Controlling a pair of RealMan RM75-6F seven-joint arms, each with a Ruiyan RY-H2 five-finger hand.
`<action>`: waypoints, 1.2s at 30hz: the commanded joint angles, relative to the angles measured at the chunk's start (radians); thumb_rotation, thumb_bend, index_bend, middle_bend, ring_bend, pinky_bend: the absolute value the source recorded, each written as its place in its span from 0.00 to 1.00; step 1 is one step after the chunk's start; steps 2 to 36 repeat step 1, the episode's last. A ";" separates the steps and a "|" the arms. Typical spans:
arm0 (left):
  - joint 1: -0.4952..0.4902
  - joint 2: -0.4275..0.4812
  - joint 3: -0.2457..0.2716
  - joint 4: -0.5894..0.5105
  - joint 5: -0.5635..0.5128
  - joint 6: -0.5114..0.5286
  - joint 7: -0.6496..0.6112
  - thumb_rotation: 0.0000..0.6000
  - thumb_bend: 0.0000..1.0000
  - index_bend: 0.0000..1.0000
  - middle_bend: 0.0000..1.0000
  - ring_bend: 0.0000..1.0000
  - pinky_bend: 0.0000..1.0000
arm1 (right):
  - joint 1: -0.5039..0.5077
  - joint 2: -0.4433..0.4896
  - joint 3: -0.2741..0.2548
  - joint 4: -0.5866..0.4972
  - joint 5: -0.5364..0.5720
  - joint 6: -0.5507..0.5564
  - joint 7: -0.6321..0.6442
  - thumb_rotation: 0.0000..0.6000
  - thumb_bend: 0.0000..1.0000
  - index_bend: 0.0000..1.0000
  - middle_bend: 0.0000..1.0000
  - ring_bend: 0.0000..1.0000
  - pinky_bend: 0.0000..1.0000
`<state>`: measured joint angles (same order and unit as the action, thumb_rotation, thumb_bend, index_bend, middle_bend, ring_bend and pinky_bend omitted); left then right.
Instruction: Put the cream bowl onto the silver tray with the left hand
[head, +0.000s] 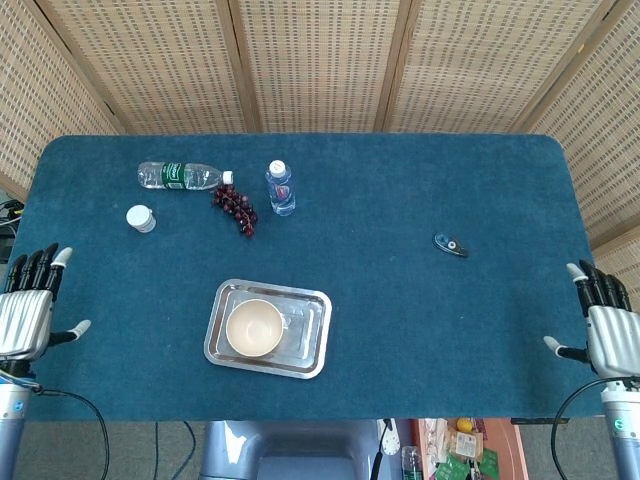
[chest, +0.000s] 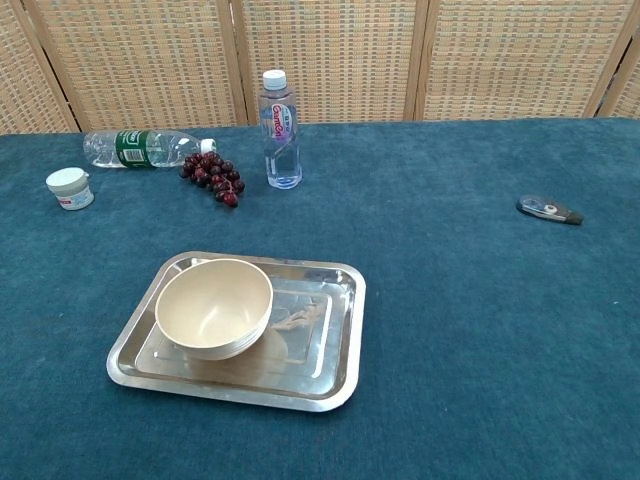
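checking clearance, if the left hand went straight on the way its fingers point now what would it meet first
Probably the woven screen: the left hand sits just inside the table's left edge, fingers pointing toward the far side, along the edge. Depth is unclear.
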<state>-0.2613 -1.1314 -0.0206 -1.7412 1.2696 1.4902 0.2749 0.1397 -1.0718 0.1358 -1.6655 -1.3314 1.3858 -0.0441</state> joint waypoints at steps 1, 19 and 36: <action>0.015 0.015 -0.004 0.004 0.020 0.005 -0.026 1.00 0.00 0.00 0.00 0.00 0.00 | -0.002 0.002 -0.003 -0.002 -0.006 0.004 0.001 1.00 0.00 0.00 0.00 0.00 0.00; 0.015 0.015 -0.004 0.004 0.020 0.005 -0.026 1.00 0.00 0.00 0.00 0.00 0.00 | -0.002 0.002 -0.003 -0.002 -0.006 0.004 0.001 1.00 0.00 0.00 0.00 0.00 0.00; 0.015 0.015 -0.004 0.004 0.020 0.005 -0.026 1.00 0.00 0.00 0.00 0.00 0.00 | -0.002 0.002 -0.003 -0.002 -0.006 0.004 0.001 1.00 0.00 0.00 0.00 0.00 0.00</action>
